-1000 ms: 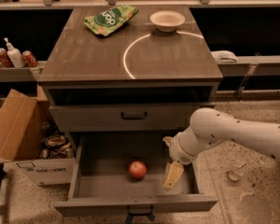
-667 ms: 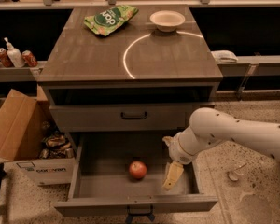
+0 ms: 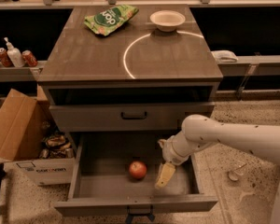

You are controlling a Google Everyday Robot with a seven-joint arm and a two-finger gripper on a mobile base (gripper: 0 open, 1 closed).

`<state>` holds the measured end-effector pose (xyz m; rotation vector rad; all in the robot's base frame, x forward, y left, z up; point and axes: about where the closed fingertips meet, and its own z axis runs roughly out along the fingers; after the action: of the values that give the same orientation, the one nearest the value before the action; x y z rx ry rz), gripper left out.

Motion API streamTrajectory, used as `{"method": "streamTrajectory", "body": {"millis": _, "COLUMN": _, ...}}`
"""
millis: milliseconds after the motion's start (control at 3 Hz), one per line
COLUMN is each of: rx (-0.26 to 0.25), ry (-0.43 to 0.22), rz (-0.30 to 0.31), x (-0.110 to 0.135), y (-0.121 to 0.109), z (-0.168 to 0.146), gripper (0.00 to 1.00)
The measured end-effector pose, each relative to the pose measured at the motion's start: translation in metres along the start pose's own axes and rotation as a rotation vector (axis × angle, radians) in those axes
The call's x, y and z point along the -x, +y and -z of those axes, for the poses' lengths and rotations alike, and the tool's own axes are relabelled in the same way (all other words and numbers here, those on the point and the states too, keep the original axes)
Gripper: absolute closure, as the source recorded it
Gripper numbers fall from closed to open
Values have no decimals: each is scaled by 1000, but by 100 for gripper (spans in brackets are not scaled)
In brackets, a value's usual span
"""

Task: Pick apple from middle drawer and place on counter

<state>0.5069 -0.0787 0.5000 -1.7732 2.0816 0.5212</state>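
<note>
The apple, small and red, lies on the bare grey floor of the open middle drawer, near its centre. My gripper reaches down into the drawer from the right on a white arm. It hangs just right of the apple, a small gap apart, and holds nothing I can see. The counter is the wood-grain cabinet top above, marked with a white circular arc.
A green chip bag and a white bowl sit at the counter's back. A closed drawer front with a black handle overhangs the open drawer. A cardboard box stands at left; cans and a bottle sit on the left shelf.
My gripper has shifted slightly left, closer to the apple. The apple and the drawer have not moved.
</note>
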Motion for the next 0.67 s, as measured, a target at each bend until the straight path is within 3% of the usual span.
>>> {"method": "streamTrajectory", "body": {"millis": 667, "rx": -28, "ry": -83, "rz": 14, "x": 5, "y": -14, "z": -52, "gripper": 0}}
